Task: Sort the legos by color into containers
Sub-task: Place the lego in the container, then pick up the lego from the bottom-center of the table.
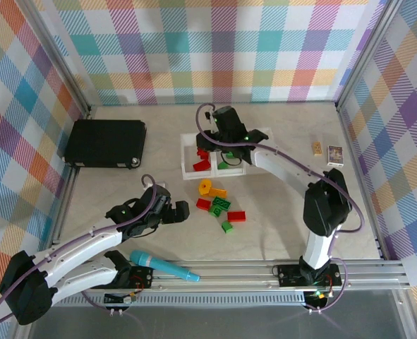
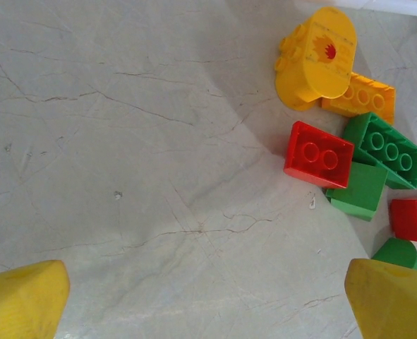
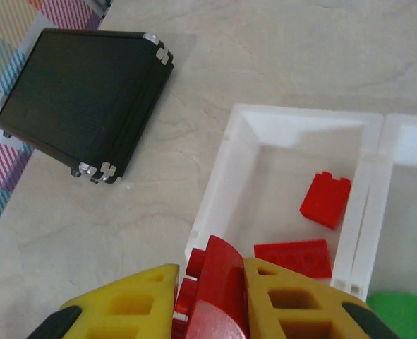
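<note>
black case (image 1: pixel 106 143): far left | two cards (image 1: pixel 334 154): far right | teal marker (image 1: pixel 164 266): near edge

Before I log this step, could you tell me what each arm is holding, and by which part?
The right fingers pinch a red lego across its two broad faces, its rounded end sticking out. The left fingers stand open, holding nothing.

1 green lego (image 3: pixel 399 311) is cut off at the bottom edge — perhaps sloped.

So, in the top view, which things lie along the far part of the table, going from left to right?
From the left: flat black rectangular case → row of white plastic bins → small tan printed card → small white-bordered printed card.
</note>
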Available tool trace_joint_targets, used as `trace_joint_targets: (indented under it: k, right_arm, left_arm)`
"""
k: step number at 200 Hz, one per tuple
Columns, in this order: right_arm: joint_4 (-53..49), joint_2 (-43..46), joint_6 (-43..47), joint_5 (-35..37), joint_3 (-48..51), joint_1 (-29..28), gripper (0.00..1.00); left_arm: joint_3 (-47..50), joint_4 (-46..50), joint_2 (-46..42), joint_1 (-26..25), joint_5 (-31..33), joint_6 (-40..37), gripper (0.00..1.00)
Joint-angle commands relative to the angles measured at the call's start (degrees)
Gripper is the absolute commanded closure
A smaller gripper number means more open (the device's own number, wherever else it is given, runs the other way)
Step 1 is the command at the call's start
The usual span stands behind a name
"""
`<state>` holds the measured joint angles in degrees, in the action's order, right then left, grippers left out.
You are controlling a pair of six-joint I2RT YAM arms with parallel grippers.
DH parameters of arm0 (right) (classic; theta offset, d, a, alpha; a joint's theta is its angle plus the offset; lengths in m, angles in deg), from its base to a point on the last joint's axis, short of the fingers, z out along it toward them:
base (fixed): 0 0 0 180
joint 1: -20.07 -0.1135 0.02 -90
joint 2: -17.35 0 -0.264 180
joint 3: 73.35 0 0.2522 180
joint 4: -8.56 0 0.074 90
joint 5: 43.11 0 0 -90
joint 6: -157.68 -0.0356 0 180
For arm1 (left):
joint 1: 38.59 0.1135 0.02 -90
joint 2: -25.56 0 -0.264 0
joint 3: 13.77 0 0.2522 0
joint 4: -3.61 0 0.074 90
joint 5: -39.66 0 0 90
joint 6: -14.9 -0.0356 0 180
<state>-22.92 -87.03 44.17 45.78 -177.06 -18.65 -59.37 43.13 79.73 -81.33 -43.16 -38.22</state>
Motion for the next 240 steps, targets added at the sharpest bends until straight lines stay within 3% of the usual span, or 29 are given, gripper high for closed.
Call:
trace_joint_targets:
  k: [1,86,107,136,156,201,240]
  right_arm:
    - [0.39,-4.32,6.0,-4.59,-4.79,1.4,0.79]
    - [-3.2,-21.06,9.27,-7.22,-18.48,1.68,0.76]
    - [-5.66,-23.97,9.52,-6.92,-21.87,1.61,0.68]
    - [-10.44,-25.24,9.82,-5.18,-25.53,1.61,0.42]
    - [-13.11,-23.87,10.04,-3.94,-26.11,1.63,0.31]
    - [-18.39,-13.89,7.87,-1.0,-23.03,1.63,0.26]
    - [-21.55,0.74,1.43,3.55,-10.5,1.63,0.21]
  left_arm:
    - [0.51,1.13,-0.35,-0.42,1.03,1.18,0.0]
    - [1.56,2.03,-4.06,-0.47,0.27,1.66,0.0]
    - [1.54,3.1,-4.81,-0.48,0.4,1.88,0.0]
    - [1.25,4.31,-5.63,-0.45,0.64,2.26,0.0]
    - [1.08,4.39,-6.18,-0.48,0.53,2.3,0.0]
    - [-0.86,4.54,-5.77,-0.59,-0.91,1.64,0.0]
    - [-2.52,4.39,-3.62,-2.18,-0.3,1.0,0.0]
